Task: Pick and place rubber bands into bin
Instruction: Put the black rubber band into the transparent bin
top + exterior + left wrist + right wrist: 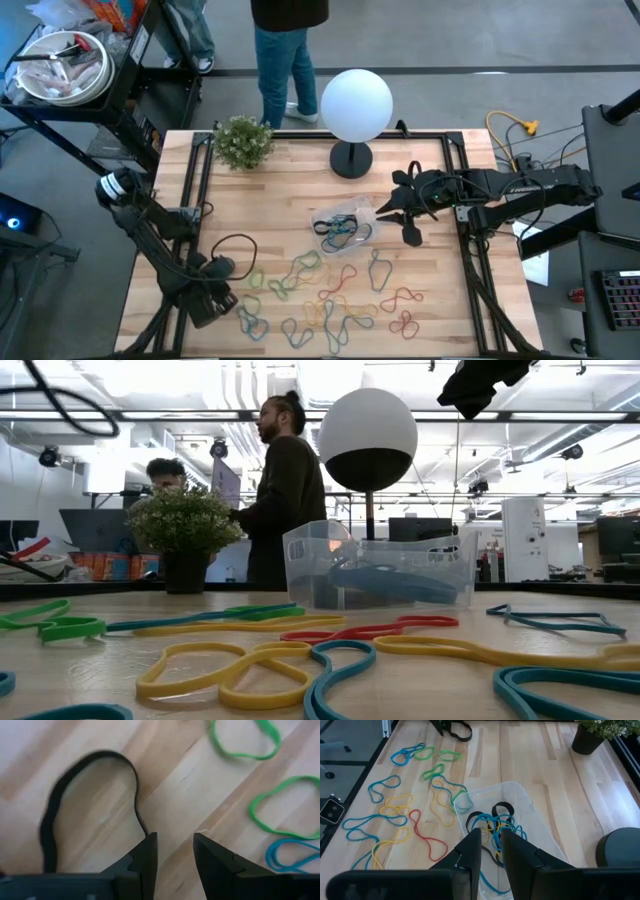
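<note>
Many rubber bands [330, 300] in green, yellow, blue, red and orange lie flat on the near half of the table. A black cable of my left arm loops in the air at the near left. My left gripper [218, 272] is right at it, fingers open [175, 845]; the black cable passes behind one fingertip in its view. The clear bin [345, 228] stands mid-table and holds several blue, black and yellow bands [492, 822]. My right gripper [398, 225] hangs over the bin's right side [491, 840], raised [480, 385], with a narrow gap between its fingers and nothing in it. My left gripper comes down left of the green and blue bands, slanting from the table's near left. The cable disappears from view at the tip of one finger [149, 851], outside the gap. I cannot tell whether the finger touches it.
A white globe lamp [356, 105] and a small potted plant [243, 142] stand at the far edge. A person [288, 50] stands just beyond it. A yellow cable [510, 130] lies off the table's right, and a white bowl [60, 65] sits on a cart at far left.
</note>
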Robot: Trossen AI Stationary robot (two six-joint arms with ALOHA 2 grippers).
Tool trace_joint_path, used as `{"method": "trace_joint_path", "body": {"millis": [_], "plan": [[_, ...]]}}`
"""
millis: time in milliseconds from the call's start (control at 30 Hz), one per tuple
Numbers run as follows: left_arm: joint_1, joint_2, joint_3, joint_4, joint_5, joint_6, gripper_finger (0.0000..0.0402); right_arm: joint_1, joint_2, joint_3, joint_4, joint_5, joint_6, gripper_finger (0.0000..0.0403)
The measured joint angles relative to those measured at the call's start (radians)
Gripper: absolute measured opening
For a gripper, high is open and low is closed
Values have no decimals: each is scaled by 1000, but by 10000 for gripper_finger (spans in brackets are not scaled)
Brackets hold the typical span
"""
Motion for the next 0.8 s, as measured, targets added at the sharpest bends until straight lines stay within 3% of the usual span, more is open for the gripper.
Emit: {"method": "trace_joint_path", "body": {"millis": [200,533,800], "plan": [[0,4,-27,10,34,-1,109,0,0,0,0,0,24,75],[-29,-13,30,3,37,80,109,5,0,0,-1,0,45,69],[-39,-13,24,-85,43,54,109,7,0,-2,0,0,46,75]]}}
